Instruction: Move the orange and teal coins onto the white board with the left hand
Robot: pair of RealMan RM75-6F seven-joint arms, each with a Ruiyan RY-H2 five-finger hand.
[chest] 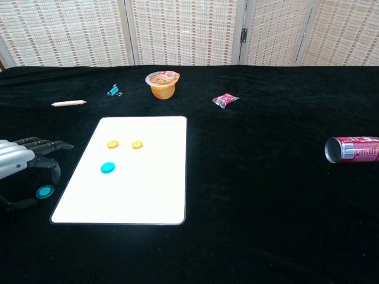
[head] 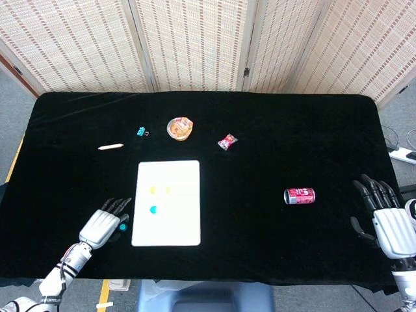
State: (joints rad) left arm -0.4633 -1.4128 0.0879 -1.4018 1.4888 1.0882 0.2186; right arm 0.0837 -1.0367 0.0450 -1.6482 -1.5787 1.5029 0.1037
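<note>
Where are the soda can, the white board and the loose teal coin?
soda can (head: pixel 299 195): head view, middle of its side.
white board (chest: pixel 148 189): chest view, bare lower part.
loose teal coin (chest: pixel 44 191): chest view, its face.

No legible text, brand, number or sign anywhere in either view. White markings on the side of the red metal drink can (chest: pixel 353 149), lying toward three o'clock on the black cloth, too small and blurred to make out. Same for the print on the small red snack packet (chest: pixel 225 100) and the lid of the orange plastic cup (chest: pixel 161 78), both toward twelve o'clock.
</note>
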